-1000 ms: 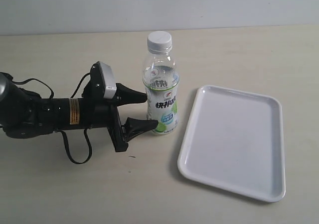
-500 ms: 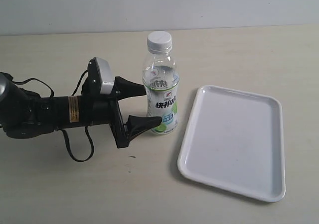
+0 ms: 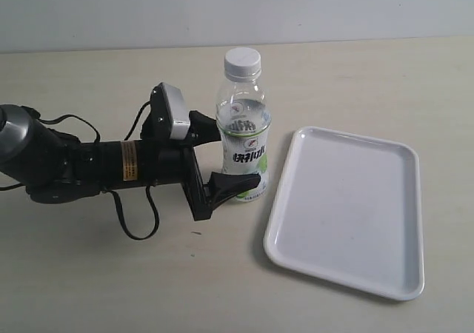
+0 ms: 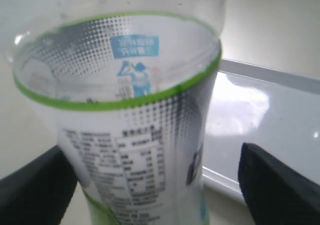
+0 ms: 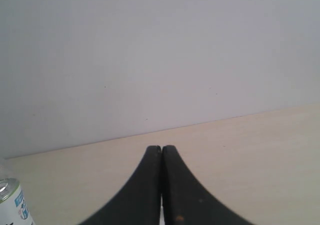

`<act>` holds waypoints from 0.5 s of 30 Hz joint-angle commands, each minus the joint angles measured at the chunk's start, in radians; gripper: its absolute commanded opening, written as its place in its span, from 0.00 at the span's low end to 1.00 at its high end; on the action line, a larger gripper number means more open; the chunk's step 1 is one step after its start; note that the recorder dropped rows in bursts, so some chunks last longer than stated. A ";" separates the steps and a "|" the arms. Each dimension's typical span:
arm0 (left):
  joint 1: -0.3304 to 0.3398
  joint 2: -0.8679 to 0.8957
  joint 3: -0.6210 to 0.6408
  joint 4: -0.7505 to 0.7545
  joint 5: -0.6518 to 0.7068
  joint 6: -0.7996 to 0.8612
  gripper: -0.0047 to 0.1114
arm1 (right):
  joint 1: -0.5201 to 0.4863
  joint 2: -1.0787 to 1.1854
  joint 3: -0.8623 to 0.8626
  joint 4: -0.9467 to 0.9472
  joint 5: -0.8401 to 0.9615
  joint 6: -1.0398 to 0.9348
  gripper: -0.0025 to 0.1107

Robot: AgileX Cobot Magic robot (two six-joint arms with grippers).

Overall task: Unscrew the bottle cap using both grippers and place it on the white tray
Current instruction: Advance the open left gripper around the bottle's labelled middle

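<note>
The bottle (image 3: 242, 137) is standing upright on the surface (image 3: 333, 81), just beside the white tray (image 3: 348, 207), and is wearing the bottle cap (image 3: 242, 63). The left pincer (image 3: 235, 155) is spread, one finger on each side of the label. Only the right wrist view is showing the right pincer (image 5: 161, 152), pressed together.

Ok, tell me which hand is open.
The left hand: its fingers stand apart on either side of the bottle. The right hand has its fingers pressed together.

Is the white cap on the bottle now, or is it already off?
On. The bottle cap sits on the neck of the upright bottle, with no gap visible in the exterior view.
</note>
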 commanded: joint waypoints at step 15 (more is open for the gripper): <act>-0.021 -0.002 -0.013 -0.075 0.047 -0.011 0.75 | -0.002 -0.007 0.004 0.000 -0.009 -0.006 0.02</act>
